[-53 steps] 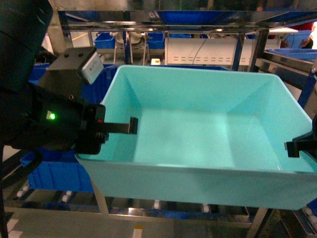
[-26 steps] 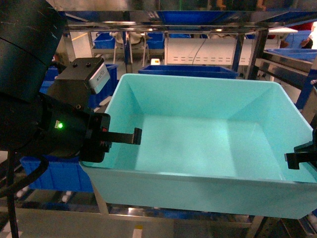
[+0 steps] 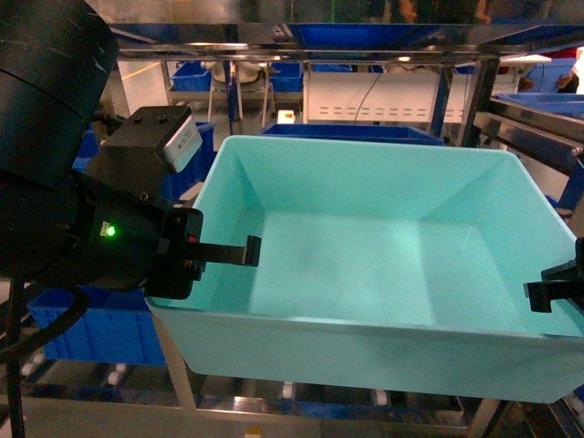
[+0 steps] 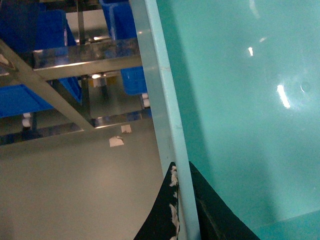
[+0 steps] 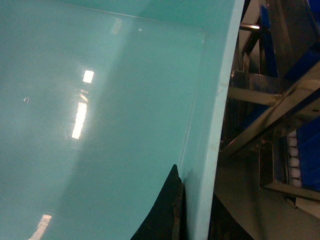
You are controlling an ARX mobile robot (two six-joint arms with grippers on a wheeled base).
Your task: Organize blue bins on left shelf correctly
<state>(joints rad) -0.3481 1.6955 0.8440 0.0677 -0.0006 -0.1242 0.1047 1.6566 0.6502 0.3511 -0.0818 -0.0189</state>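
Head view: one turquoise bin [image 3: 365, 265], two grippers, left [image 3: 245, 250] and right [image 3: 540, 294], jaws clamping its side walls.

Pretty dim overall, bluish cast. Overhead lights leave white glare spots on the tub [image 5: 100, 125] floor in both wrist views. Shelf [image 3: 301, 36] rails glint at the top. Left arm's a black blob, edges soft.
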